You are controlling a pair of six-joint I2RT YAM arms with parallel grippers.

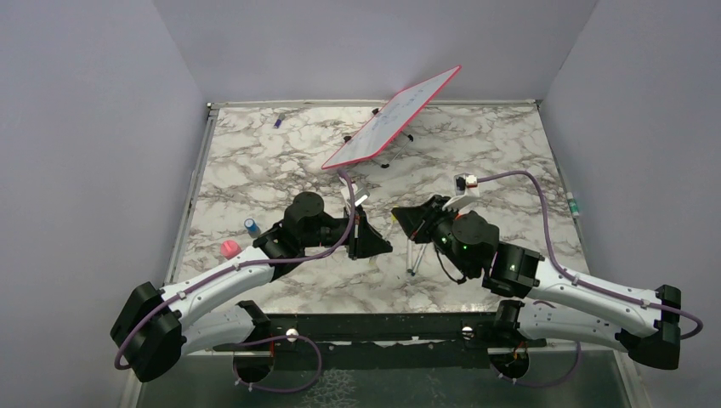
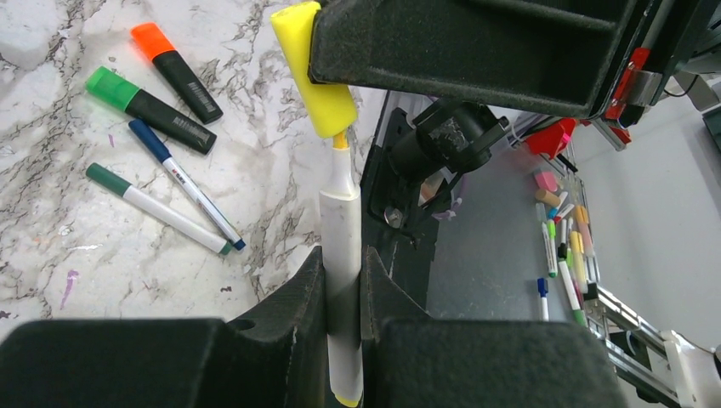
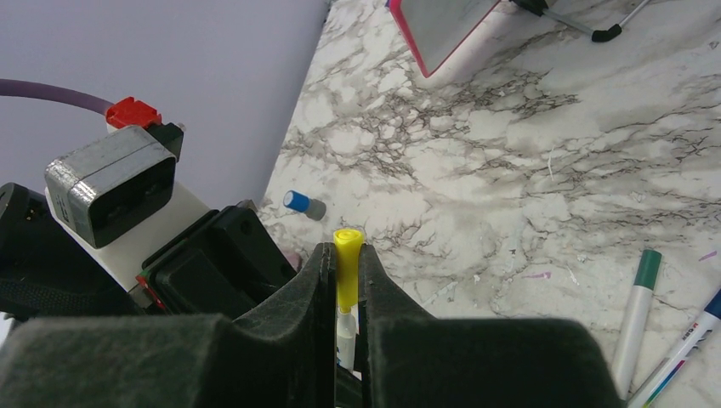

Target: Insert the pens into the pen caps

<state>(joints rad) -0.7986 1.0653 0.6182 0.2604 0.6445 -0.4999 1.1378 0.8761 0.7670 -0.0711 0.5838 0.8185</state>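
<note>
My left gripper (image 2: 343,263) is shut on a white-barrelled pen (image 2: 340,212) with a yellow end. My right gripper (image 3: 344,255) is shut on a yellow pen cap (image 3: 346,276). The two grippers meet above the middle of the table, left (image 1: 374,238) and right (image 1: 404,219). In the left wrist view the pen's yellow tip sits at the mouth of the yellow cap (image 2: 310,72). On the table lie an orange highlighter (image 2: 174,68), a green highlighter (image 2: 153,109), a blue-ended pen (image 2: 183,183) and a green-ended pen (image 2: 157,208).
A pink-framed whiteboard (image 1: 391,117) stands tilted on a small stand at the back. A small blue-topped cylinder (image 1: 252,226) and a pink round object (image 1: 229,249) lie at the left. A tiny purple item (image 1: 278,121) lies near the back edge.
</note>
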